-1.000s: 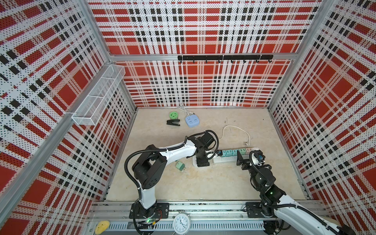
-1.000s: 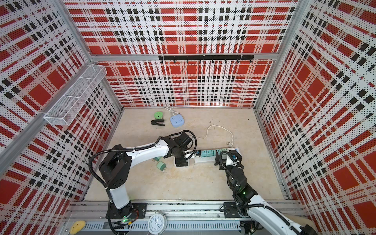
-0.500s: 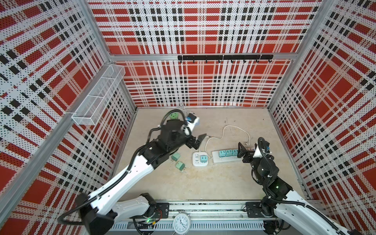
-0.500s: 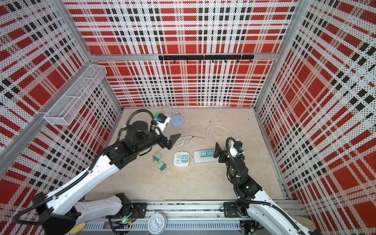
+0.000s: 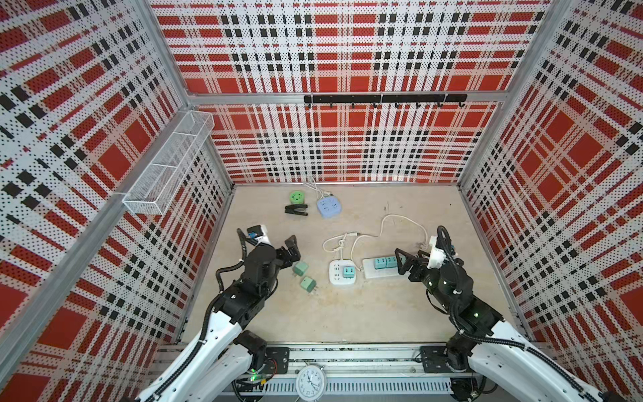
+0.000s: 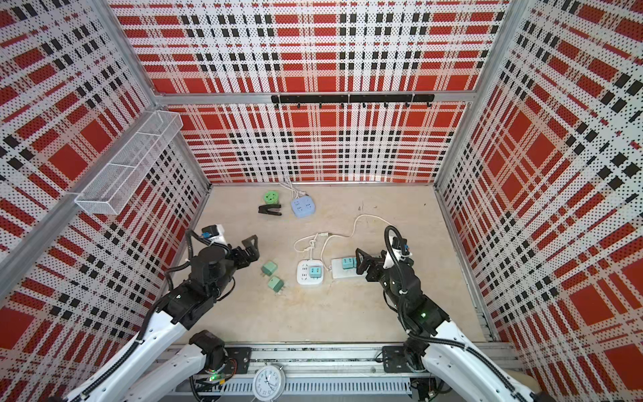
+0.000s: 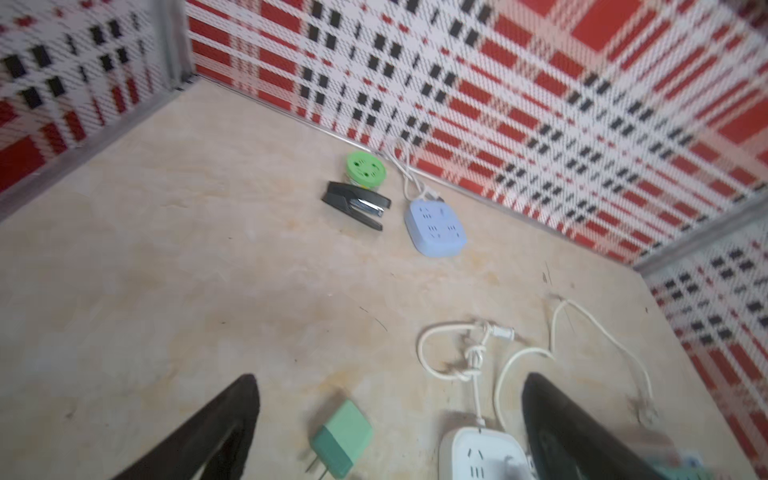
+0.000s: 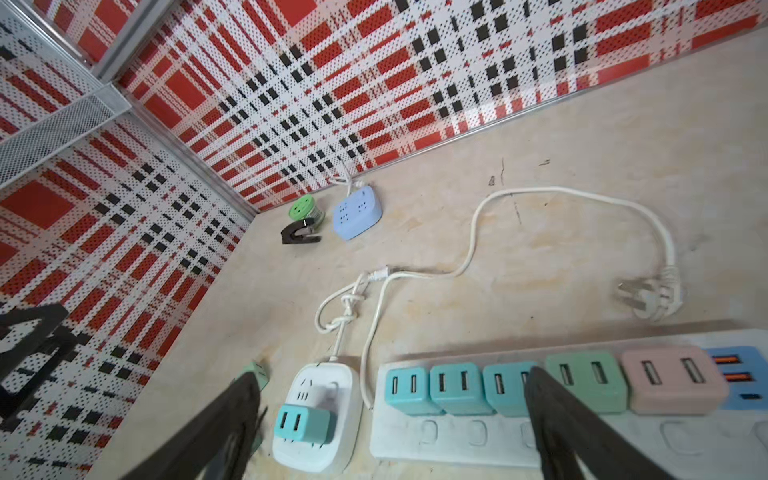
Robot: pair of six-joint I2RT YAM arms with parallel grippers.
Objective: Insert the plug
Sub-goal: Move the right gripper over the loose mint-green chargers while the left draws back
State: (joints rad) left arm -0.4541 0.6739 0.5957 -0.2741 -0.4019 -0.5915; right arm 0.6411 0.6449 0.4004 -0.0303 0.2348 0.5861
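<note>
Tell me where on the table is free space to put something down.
Free: the front of the table, between the rail and the loose plugs; also the back right corner, behind the long cord. Crowded: the middle, where those plugs, square strip, long strip and knotted cord lie close together.

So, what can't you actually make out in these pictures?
- Long power strip: far end behind the right gripper in both top views, cut off at the edge in the right wrist view.
- White square socket: blurred and cut off in the left wrist view.
- Third teal charger: half behind a finger, right wrist view.
</note>
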